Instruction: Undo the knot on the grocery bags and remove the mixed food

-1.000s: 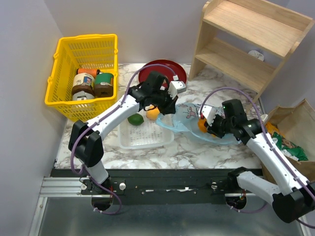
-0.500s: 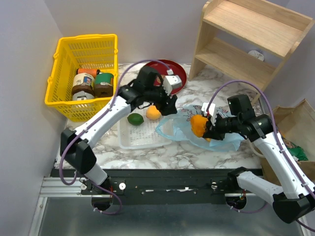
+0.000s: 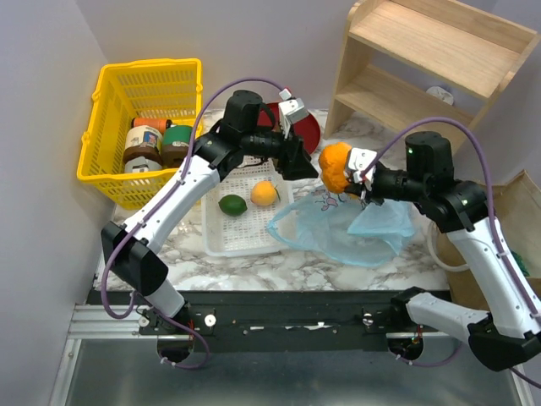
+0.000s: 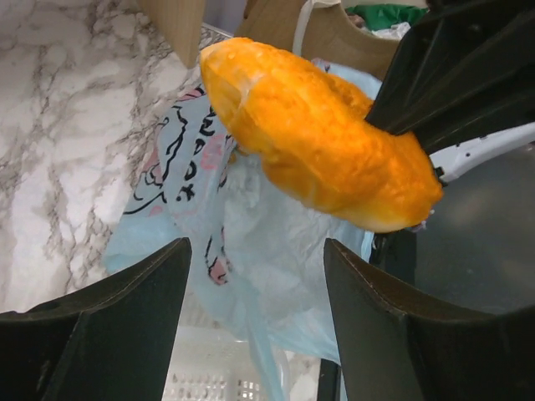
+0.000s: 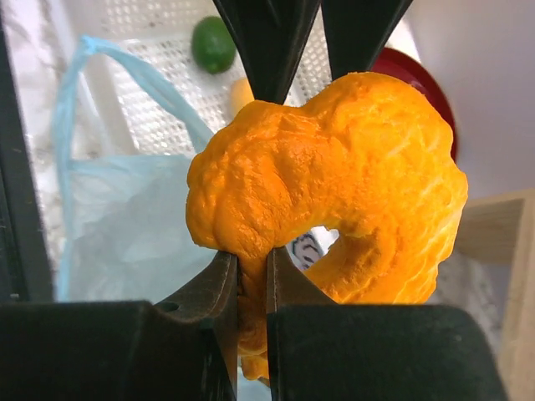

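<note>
From above, the yellow basket (image 3: 150, 65) with its jars (image 3: 159, 142) fills the table's (image 3: 297, 264) far left corner. Beside it, the white tray (image 3: 254, 237) holds the lime (image 3: 232, 204) and the orange (image 3: 265, 193). My left gripper (image 3: 303, 162) hangs over the tray's far right corner. Only its wrist view shows its fingers spread wide, with nothing between them.

Just right of it, in the air over the middle of the table, is the doughnut (image 3: 336, 167). My right gripper (image 3: 353, 176) has it, and the right wrist view shows how. The two fingers are pinched narrow on the ring's lower edge (image 5: 251, 284).

The doughnut blocks much of that view: the orange is a sliver and the red plate (image 5: 428, 85) an arc. Below, the blue plastic bag (image 3: 355, 228) lies slack and open toward the near edge.

The wooden shelf (image 3: 423, 68) crowds the far right corner. The paper bag (image 3: 499, 207) is cut off at the right edge. The left wrist view catches the green crisp bag (image 4: 386, 14) in its mouth.
</note>
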{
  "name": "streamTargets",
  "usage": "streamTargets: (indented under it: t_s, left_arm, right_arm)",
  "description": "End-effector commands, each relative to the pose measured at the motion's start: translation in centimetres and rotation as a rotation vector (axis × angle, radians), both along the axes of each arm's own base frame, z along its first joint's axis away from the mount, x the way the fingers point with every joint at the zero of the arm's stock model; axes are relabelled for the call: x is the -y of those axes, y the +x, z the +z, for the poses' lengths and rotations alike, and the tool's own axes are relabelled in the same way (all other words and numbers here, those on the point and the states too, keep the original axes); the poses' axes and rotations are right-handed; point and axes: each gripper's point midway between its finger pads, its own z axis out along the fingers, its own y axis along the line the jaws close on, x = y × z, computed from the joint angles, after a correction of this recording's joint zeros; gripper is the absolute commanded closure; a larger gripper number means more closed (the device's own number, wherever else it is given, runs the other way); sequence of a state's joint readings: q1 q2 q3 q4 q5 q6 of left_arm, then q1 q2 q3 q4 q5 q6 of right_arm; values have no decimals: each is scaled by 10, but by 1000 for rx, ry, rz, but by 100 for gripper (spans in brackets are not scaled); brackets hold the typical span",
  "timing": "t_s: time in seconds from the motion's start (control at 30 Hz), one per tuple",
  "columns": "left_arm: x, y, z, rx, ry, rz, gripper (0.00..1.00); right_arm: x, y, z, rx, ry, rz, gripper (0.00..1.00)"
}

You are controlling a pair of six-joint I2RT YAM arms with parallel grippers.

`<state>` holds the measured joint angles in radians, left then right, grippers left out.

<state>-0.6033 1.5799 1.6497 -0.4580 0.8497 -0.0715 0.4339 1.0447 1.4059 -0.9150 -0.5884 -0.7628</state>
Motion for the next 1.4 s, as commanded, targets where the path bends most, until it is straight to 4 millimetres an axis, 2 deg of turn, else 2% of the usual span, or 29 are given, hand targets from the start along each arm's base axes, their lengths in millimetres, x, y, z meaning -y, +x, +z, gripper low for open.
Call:
streamTargets:
  t_s: [0.0,0.07,0.13,0.23,0.3,0.33,0.37,0.47,0.5,0.63,0.77,0.87,0.9,0.93,1.0,1.03,1.07,1.1,1.13,1.17,1.2,1.23,1.33,1.37]
  left_arm:
    - [5,-2,27,-97,-106,-61,26]
    - [5,-9,32,-96,-140,-136,26]
    - [5,-15,33,-100,-151,-181,26]
    - [9,-10,29,-126,-142,-178,23]
    - [13,2,18,-154,-116,-131,17]
    - [13,9,13,-160,-101,-91,17]
    - [13,24,5,-159,-76,-3,17]
    - [12,40,-11,-173,-42,100,16]
    - [10,51,-16,-179,-26,165,16]
    - [-2,75,-29,-180,19,330,18]
    - [-16,85,-42,-167,68,406,18]
    - [-18,86,-51,-184,86,422,20]
    - [-18,84,-53,-189,81,405,22]
    - [-14,79,-52,-197,66,355,28]
    - [-2,61,-45,-244,5,203,39]
    - [2,53,-41,-270,-29,140,53]
    - [8,40,-25,-266,-102,20,63]
    - [10,42,-28,-286,-111,3,72]
    - [8,47,-28,-304,-120,10,88]
    - [8,54,-25,-302,-142,11,95]
    - [6,63,-30,-381,-152,37,100]
    - [-4,79,-29,-390,-172,85,100]
    - [-23,129,-32,-360,-190,237,100]
    - [-37,148,-37,-362,-181,303,100]
  right_arm:
    - [2,42,-2,225,-117,-40,100]
    - [4,63,-5,302,-141,-97,99]
    - [2,74,-5,333,-150,-112,100]
    - [-4,80,-3,355,-157,-104,100]
    - [-8,84,-1,383,-164,-100,100]
    - [-14,82,3,407,-158,-82,100]
    - [-17,80,5,421,-158,-68,99]
    - [-30,68,4,465,-167,1,100]
    - [-31,67,-3,465,-181,12,100]
    - [-34,60,-10,459,-181,22,100]
    - [-30,59,-14,439,-182,-6,100]
    - [-31,58,-15,442,-176,-6,99]
    - [-31,58,-15,441,-174,-7,100]
    - [-31,58,-16,439,-175,-9,100]
    - [-33,60,-18,438,-178,-3,100]
    - [-35,61,-21,437,-182,0,100]
    - [-35,63,-23,438,-184,-2,100]
    - [-35,67,-28,429,-187,-16,98]
    - [-37,72,-25,438,-172,-39,83]
    - [-39,80,-32,413,-174,-65,72]
    - [-34,87,-33,381,-164,-134,61]
    - [-34,93,-26,368,-147,-173,46]
    - [-27,98,-24,283,-144,-258,34]
    - [-24,97,-22,269,-133,-275,32]
